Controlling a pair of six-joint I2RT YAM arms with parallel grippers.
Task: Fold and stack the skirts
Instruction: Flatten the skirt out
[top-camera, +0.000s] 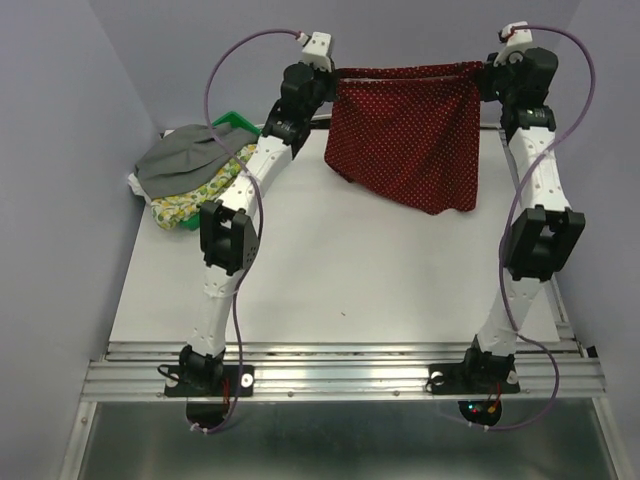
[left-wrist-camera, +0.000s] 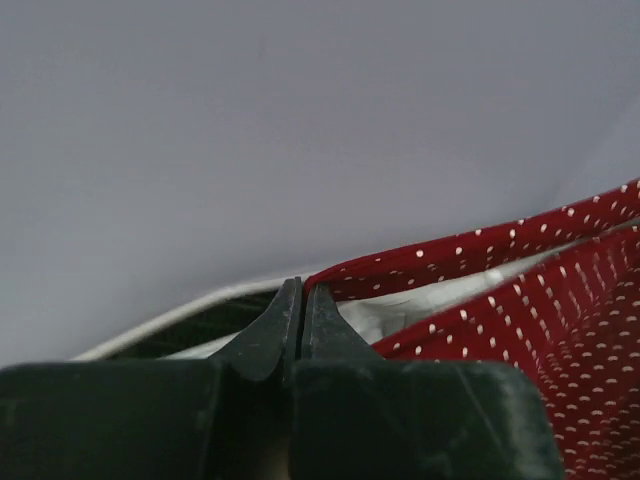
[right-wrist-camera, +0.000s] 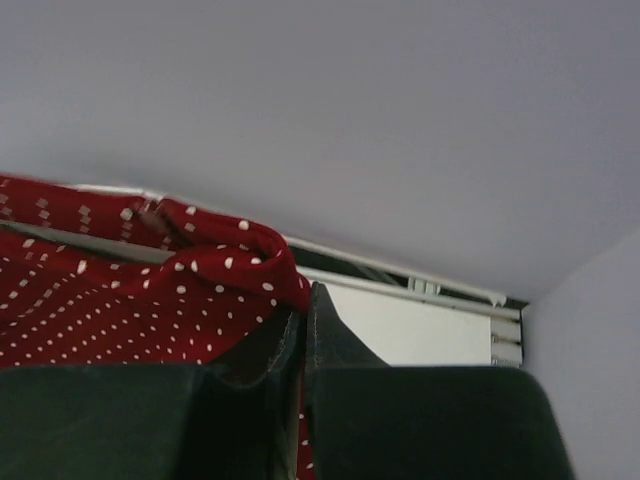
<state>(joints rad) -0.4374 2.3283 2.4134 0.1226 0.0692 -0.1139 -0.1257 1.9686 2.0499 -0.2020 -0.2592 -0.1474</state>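
The dark red skirt with white dots (top-camera: 410, 135) hangs in the air above the far end of the table, its top edge stretched tight between both grippers. My left gripper (top-camera: 336, 73) is shut on its left corner; in the left wrist view the jaws (left-wrist-camera: 302, 292) are pressed together with the red cloth (left-wrist-camera: 560, 300) running off to the right of the tips. My right gripper (top-camera: 487, 70) is shut on the right corner, where the red cloth (right-wrist-camera: 150, 300) bunches at the shut jaws (right-wrist-camera: 303, 300). The grey skirt (top-camera: 185, 160) lies crumpled over the lemon-print skirt (top-camera: 195, 205) at the far left.
A green plastic tray (top-camera: 237, 122) stands under the pile of skirts at the far left corner. The white table top (top-camera: 360, 290) spreads below the hanging skirt. Grey walls close in on the left, far and right sides.
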